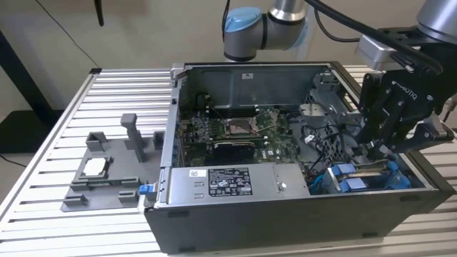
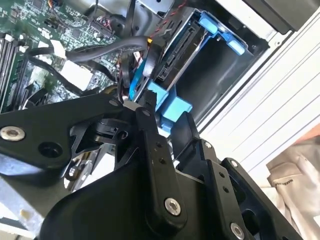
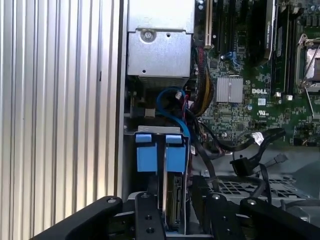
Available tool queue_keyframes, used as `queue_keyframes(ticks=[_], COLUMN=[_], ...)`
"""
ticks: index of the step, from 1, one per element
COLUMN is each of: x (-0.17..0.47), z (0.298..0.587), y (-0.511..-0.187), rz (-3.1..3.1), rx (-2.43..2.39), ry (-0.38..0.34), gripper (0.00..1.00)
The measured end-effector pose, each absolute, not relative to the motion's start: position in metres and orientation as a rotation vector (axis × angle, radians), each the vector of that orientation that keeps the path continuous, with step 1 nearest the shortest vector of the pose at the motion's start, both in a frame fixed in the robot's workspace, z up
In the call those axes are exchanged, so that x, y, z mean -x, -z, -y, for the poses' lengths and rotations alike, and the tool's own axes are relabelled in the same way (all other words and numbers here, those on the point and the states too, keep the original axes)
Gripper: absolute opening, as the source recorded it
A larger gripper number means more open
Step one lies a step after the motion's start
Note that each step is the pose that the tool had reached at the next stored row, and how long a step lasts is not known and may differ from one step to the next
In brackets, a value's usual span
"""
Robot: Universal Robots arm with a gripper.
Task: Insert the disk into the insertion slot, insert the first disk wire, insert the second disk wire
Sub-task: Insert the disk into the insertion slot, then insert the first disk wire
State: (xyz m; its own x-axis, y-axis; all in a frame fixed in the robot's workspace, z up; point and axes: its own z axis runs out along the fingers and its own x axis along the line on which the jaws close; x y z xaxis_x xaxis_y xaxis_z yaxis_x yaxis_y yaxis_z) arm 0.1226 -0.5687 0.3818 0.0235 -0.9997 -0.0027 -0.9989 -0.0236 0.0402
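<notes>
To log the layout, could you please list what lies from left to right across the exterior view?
Grey plastic fixture → grey labelled power supply box → silver disk in a bright blue frame.

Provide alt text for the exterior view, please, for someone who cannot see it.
A gripper hangs inside an open computer case, directly over the disk in its blue frame, at the exterior view's right. The motherboard lies behind.

Cables (image 3: 227,146) just beside insertion slot (image 3: 155,129)

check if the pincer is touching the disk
Cannot tell. In the second wrist view the pincer overlaps the blue end tab of the disk, hiding any contact or gap.
</notes>
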Motion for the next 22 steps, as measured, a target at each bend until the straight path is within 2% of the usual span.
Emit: queue_keyframes(ticks=[9, 22], x=[-0.123, -0.123], z=[0.563, 0.559], y=[-0.384, -0.395], rz=[2.188, 2.174], rx=[-2.282, -2.336], ry=[-0.009, -0.044], gripper=[0.4, 0.4])
